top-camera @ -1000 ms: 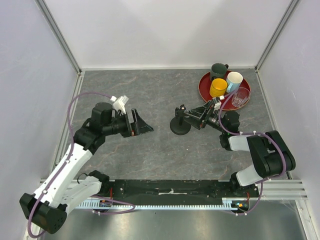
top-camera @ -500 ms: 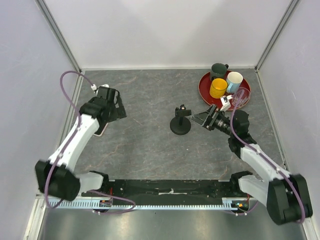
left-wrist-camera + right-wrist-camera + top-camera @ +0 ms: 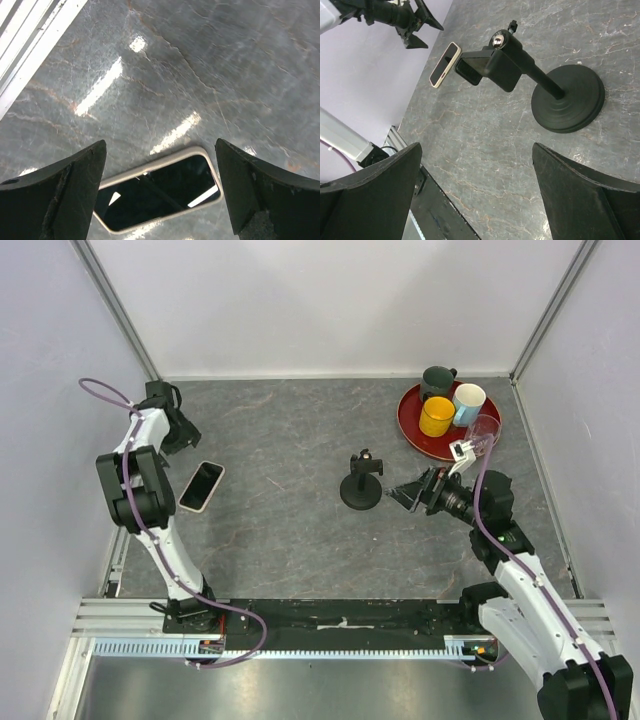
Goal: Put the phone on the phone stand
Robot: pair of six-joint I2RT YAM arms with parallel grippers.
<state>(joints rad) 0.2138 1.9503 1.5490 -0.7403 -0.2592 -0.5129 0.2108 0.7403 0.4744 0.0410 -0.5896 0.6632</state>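
The phone stand [image 3: 360, 485] stands upright near the middle of the grey table [image 3: 290, 540], disc base flat and cradle facing towards the arm bases. Your phone [image 3: 201, 486] lies flat and screen up well to the left of the stand, close to the table's left edge and the metal rail [image 3: 140, 455] along it. One long side of the phone faces that rail at a slant, so you have little room on that side.

Your left gripper [image 3: 160, 145] hangs further from the stand than the phone does, towards the back left corner. Its fingers [image 3: 65, 195] are spread wide and touch nothing. In its wrist view the phone's pale case edge sits low between them.

Your right gripper [image 3: 410, 492] is just to the right of the stand, pointing at it with fingers spread and holding nothing. It is apart from the base.

Bare table runs from the phone across to the stand, and from the stand towards the arm bases. Behind and to the right of the stand, a red tray [image 3: 410, 430] holds mugs [image 3: 436, 416] near the right wall.
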